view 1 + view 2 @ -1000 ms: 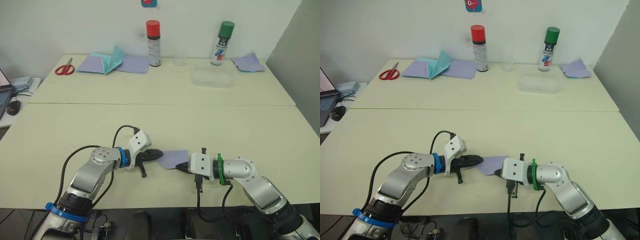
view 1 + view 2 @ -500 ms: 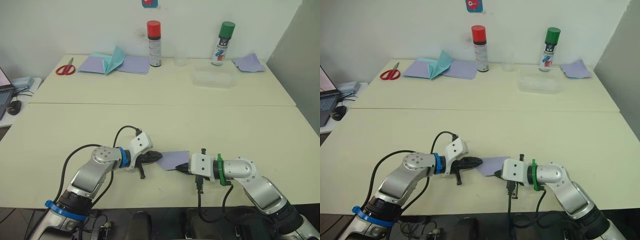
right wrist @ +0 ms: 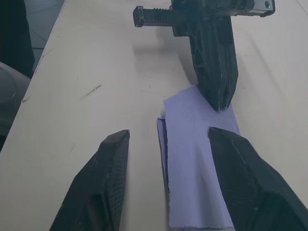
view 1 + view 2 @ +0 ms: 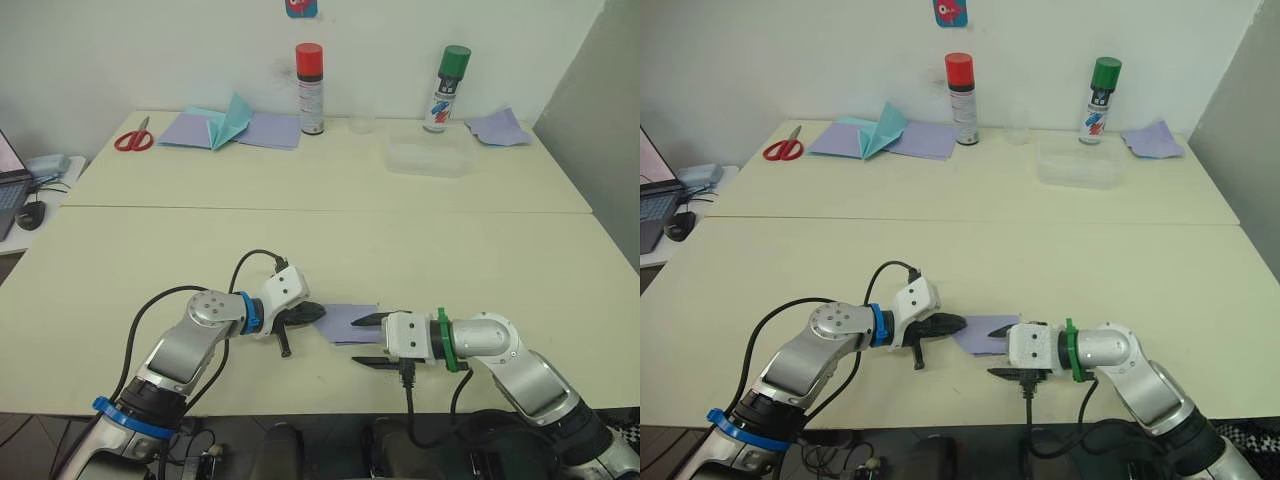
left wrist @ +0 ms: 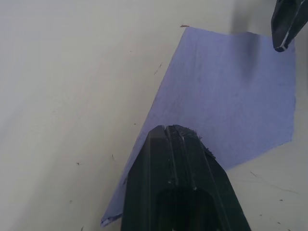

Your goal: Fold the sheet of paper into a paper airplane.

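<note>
Lies flat near the front edge of the counter [image 4: 470,260]: the sheet of paper [image 4: 347,321], already folded over once, a doubled edge showing in the right wrist view. Looks thin, light and limp, likely to slide on the smooth top; best pinned flat on one end and pinched at the loose edge. Left claw [image 5: 174,134] closed, tips pressing on the sheet's left end, forearm low and level. Right claw [image 3: 168,139] spread wide, astride the sheet's right end, reaching leftward, not gripping.
</note>
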`<action>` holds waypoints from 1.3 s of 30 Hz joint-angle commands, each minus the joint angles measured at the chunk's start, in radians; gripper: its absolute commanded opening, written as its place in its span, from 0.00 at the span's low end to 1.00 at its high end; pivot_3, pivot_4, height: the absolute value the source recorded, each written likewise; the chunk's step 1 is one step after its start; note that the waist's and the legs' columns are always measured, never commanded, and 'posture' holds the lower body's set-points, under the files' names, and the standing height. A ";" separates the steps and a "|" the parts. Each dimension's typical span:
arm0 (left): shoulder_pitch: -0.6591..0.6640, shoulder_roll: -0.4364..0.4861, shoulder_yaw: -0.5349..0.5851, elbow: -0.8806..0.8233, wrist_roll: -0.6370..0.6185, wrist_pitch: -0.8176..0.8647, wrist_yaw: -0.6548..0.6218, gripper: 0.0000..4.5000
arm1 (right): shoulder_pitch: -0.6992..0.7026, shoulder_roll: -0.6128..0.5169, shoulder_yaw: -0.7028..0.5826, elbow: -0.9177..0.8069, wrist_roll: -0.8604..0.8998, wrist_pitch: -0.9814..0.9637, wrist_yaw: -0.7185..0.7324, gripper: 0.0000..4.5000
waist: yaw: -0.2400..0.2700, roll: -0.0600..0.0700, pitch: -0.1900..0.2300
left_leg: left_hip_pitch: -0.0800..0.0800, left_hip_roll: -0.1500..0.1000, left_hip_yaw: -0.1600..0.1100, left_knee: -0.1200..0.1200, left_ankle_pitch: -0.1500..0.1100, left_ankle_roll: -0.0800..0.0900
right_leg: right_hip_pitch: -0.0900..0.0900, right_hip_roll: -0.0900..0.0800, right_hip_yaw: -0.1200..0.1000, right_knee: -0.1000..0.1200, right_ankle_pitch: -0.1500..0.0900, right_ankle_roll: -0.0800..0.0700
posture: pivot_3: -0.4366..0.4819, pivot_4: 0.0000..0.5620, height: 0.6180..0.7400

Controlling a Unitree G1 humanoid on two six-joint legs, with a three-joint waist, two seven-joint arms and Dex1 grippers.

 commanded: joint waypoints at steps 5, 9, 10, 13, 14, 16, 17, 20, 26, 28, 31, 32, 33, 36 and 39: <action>0.016 0.005 -0.035 0.053 0.035 -0.009 -0.016 0.00 | -0.022 0.002 -0.032 0.111 -0.016 -0.231 -0.028 0.61 | 0.000 0.000 0.000 | 0.001 0.000 0.001 0.000 0.000 0.000 | 0.000 0.000 0.000 0.000 0.000 0.000 | 0.48 0.27 1.00; 0.022 0.016 -0.039 0.055 0.040 -0.024 -0.027 0.00 | -0.005 -0.004 -0.051 0.126 0.023 -0.330 -0.015 0.61 | 0.000 0.000 0.000 | 0.001 0.000 0.001 0.000 0.000 0.000 | 0.001 0.000 0.000 0.000 0.000 0.000 | 0.48 0.27 1.00; 0.023 0.018 -0.039 0.055 0.041 -0.026 -0.029 0.00 | -0.005 -0.006 -0.055 0.130 0.027 -0.352 -0.014 0.57 | 0.000 0.000 0.000 | 0.001 0.000 0.000 0.000 0.000 0.000 | 0.001 0.000 0.000 0.000 0.000 0.000 | 0.48 0.27 1.00; 0.021 0.022 -0.035 0.060 0.039 -0.028 -0.032 0.00 | -0.014 -0.006 -0.056 0.158 -0.002 -0.384 -0.030 0.40 | 0.000 0.000 0.000 | 0.002 0.000 0.001 0.000 0.000 0.000 | 0.002 0.000 0.000 0.000 0.000 0.000 | 0.48 0.27 1.00; 0.020 0.022 -0.035 0.061 0.039 -0.029 -0.032 0.00 | -0.018 -0.006 -0.051 0.172 -0.017 -0.398 -0.033 0.32 | 0.000 0.000 0.000 | 0.002 0.000 0.001 0.000 0.000 0.000 | 0.002 0.000 0.000 0.000 0.000 0.000 | 0.48 0.27 1.00; 0.016 0.020 -0.036 0.062 0.038 -0.027 -0.031 0.00 | -0.022 -0.007 -0.042 0.193 -0.033 -0.421 -0.031 0.15 | 0.000 0.000 0.000 | 0.004 0.000 0.000 0.000 0.000 0.000 | 0.004 0.000 0.000 0.000 0.000 0.000 | 0.48 0.27 1.00; 0.015 0.019 -0.036 0.063 0.038 -0.026 -0.030 0.00 | -0.021 -0.006 -0.040 0.199 -0.037 -0.424 -0.030 0.06 | 0.000 0.000 0.000 | 0.004 0.000 0.000 0.000 0.000 0.000 | 0.005 0.000 0.000 0.000 0.000 0.000 | 0.48 0.27 1.00; 0.014 0.018 -0.034 0.062 0.038 -0.026 -0.030 0.00 | -0.013 -0.004 -0.039 0.196 -0.035 -0.430 -0.022 0.01 | 0.000 0.000 0.000 | 0.005 0.000 0.000 0.000 0.000 0.000 | 0.006 0.000 0.001 0.000 0.000 0.000 | 0.48 0.27 1.00; 0.011 0.018 -0.031 0.070 0.041 -0.031 -0.027 0.00 | -0.001 0.001 -0.053 0.191 -0.009 -0.445 -0.026 0.09 | 0.000 0.000 0.000 | 0.006 0.001 -0.001 0.000 0.000 0.000 | 0.007 0.000 0.001 0.000 0.000 0.000 | 0.48 0.27 1.00; 0.011 0.017 -0.030 0.071 0.042 -0.032 -0.028 0.00 | 0.000 0.001 -0.047 0.202 -0.023 -0.457 -0.030 0.21 | 0.000 0.000 0.000 | 0.006 0.000 -0.001 0.000 0.000 0.000 | 0.007 0.000 0.001 0.000 0.000 0.000 | 0.48 0.27 1.00; 0.010 0.016 -0.029 0.073 0.044 -0.032 -0.027 0.00 | 0.001 0.005 -0.038 0.221 -0.038 -0.475 -0.034 0.38 | 0.000 0.000 0.000 | 0.006 0.000 -0.001 0.000 0.000 0.000 | 0.008 0.000 0.001 0.000 0.000 0.000 | 0.48 0.27 1.00; 0.010 0.016 -0.029 0.073 0.044 -0.032 -0.027 0.00 | 0.000 0.008 -0.037 0.229 -0.044 -0.479 -0.038 0.38 | 0.000 0.000 0.000 | 0.007 0.000 -0.001 0.000 0.000 0.000 | 0.008 0.000 0.001 0.000 0.000 0.000 | 0.48 0.27 1.00; 0.010 0.016 -0.028 0.071 0.043 -0.031 -0.027 0.00 | -0.005 0.014 -0.037 0.243 -0.054 -0.488 -0.047 0.38 | 0.000 0.000 0.000 | 0.007 0.000 -0.001 0.000 0.000 0.000 | 0.008 0.000 0.001 0.000 0.000 0.000 | 0.48 0.27 1.00; 0.011 0.016 -0.028 0.070 0.044 -0.029 -0.026 0.00 | -0.001 0.029 -0.033 0.264 -0.061 -0.484 -0.061 0.38 | 0.000 0.000 0.000 | 0.007 0.001 -0.001 0.000 0.000 0.000 | 0.008 0.000 0.001 0.000 0.000 -0.001 | 0.48 0.27 1.00; 0.009 0.016 -0.029 0.070 0.044 -0.027 -0.027 0.00 | -0.002 0.044 -0.026 0.246 -0.095 -0.458 -0.085 0.38 | 0.000 0.000 0.000 | 0.007 0.001 -0.001 0.000 0.000 0.000 | 0.009 0.000 0.001 0.000 0.000 -0.001 | 0.48 0.27 1.00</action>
